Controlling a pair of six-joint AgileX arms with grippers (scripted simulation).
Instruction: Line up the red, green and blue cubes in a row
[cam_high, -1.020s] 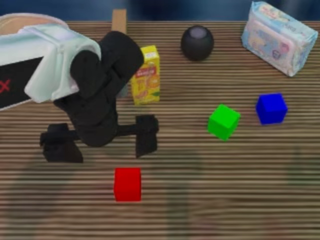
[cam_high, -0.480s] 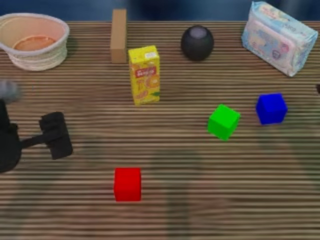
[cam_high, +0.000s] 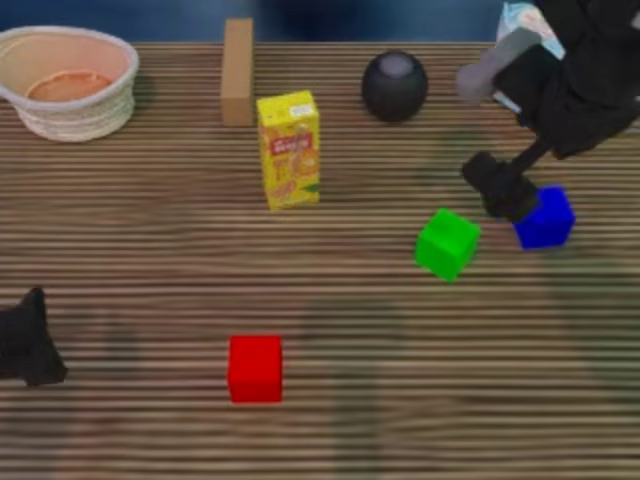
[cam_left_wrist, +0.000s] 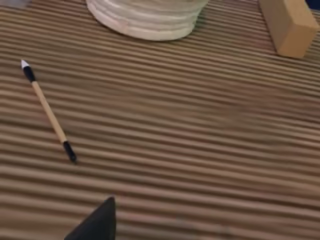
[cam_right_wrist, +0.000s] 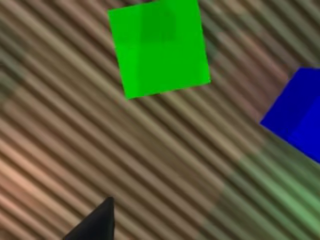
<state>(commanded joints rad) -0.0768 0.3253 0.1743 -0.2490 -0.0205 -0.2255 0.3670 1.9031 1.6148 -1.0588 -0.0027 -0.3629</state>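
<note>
The red cube (cam_high: 255, 368) sits at the front, left of centre. The green cube (cam_high: 447, 242) lies right of centre, turned a little, with the blue cube (cam_high: 548, 220) to its right. My right gripper (cam_high: 545, 150) hangs above the blue cube's far side, open and empty, one dark finger (cam_high: 498, 186) overlapping the cube's left edge. The right wrist view shows the green cube (cam_right_wrist: 159, 47), the blue cube (cam_right_wrist: 297, 117) and one fingertip (cam_right_wrist: 97, 222). My left gripper (cam_high: 25, 345) is parked at the table's left edge, open.
A yellow juice carton (cam_high: 289, 148), a tan wooden block (cam_high: 237, 70), a black ball (cam_high: 394, 85) and a woven basket (cam_high: 68, 110) stand along the back. The right arm covers most of a wipes pack (cam_high: 515, 20). A thin pencil (cam_left_wrist: 49, 112) lies near the basket (cam_left_wrist: 145, 22).
The left arm has pulled back from the middle to the table's left edge. The right arm has come in from the right and now hangs over the blue cube. No cube has moved.
</note>
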